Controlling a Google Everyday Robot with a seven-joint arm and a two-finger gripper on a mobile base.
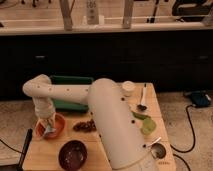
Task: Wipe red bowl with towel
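Note:
The orange-red bowl [56, 128] rests on the left side of the wooden table [47, 155]. My white arm reaches over from the right and bends down into it. The gripper [47, 127] hangs inside the bowl, down on a pale bluish-white towel [49, 131] that lies in the bowl. The gripper covers most of the towel and the bowl's left half.
A dark maroon bowl [73, 154] sits at the table's front. A brown pile [85, 125] lies right of the red bowl. A green tray [70, 81] is at the back, with a white cup [128, 88], a spoon [142, 99], a green item [145, 126] and a metal cup [158, 149] to the right.

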